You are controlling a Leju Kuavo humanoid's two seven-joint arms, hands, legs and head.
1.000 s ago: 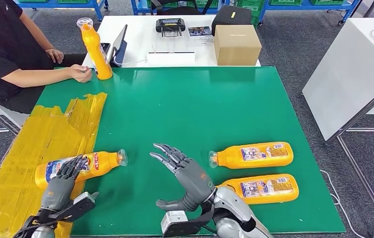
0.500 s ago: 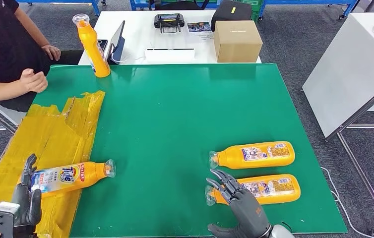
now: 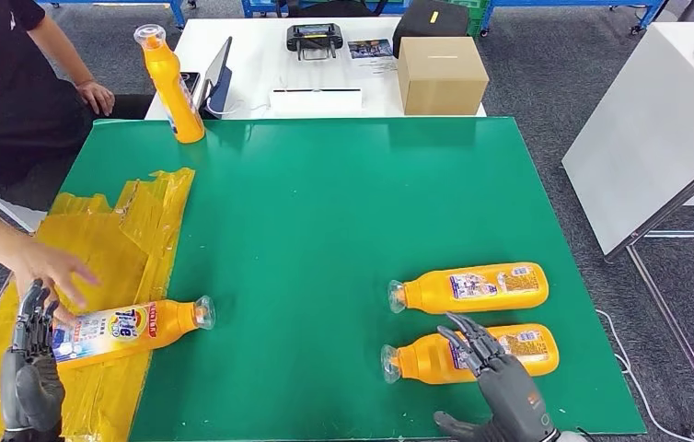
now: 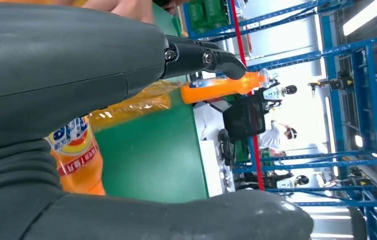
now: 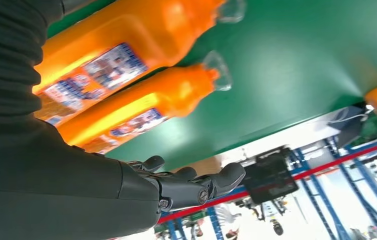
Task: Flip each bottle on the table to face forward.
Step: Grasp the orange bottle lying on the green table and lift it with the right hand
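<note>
An orange bottle (image 3: 127, 327) lies on the yellow sheet at the front left, cap to the right, its blue-and-white label (image 4: 76, 150) up. My left hand (image 3: 30, 368) stands open by its base end, fingers spread, holding nothing. A person's hand (image 3: 49, 269) reaches in just above that bottle's base. Two orange bottles lie at the front right, caps to the left: the far one (image 3: 472, 287) and the near one (image 3: 472, 354). My right hand (image 3: 502, 385) hovers open over the near one (image 5: 141, 115), fingers (image 5: 191, 187) clear of it. Another bottle (image 3: 166, 85) stands upright at the far left corner.
The green table top (image 3: 325, 203) has a crumpled yellow sheet (image 3: 104, 230) along its left side. Behind it a white table (image 3: 260, 55) carries a cardboard box (image 3: 440, 74), a tablet (image 3: 219, 78) and a controller (image 3: 316, 41). Another white table (image 3: 656, 120) stands to the right.
The person's hand has come from the far left down to the left bottle's base. My right hand has shifted right, over the near right bottle. My left hand has risen and shifted left.
</note>
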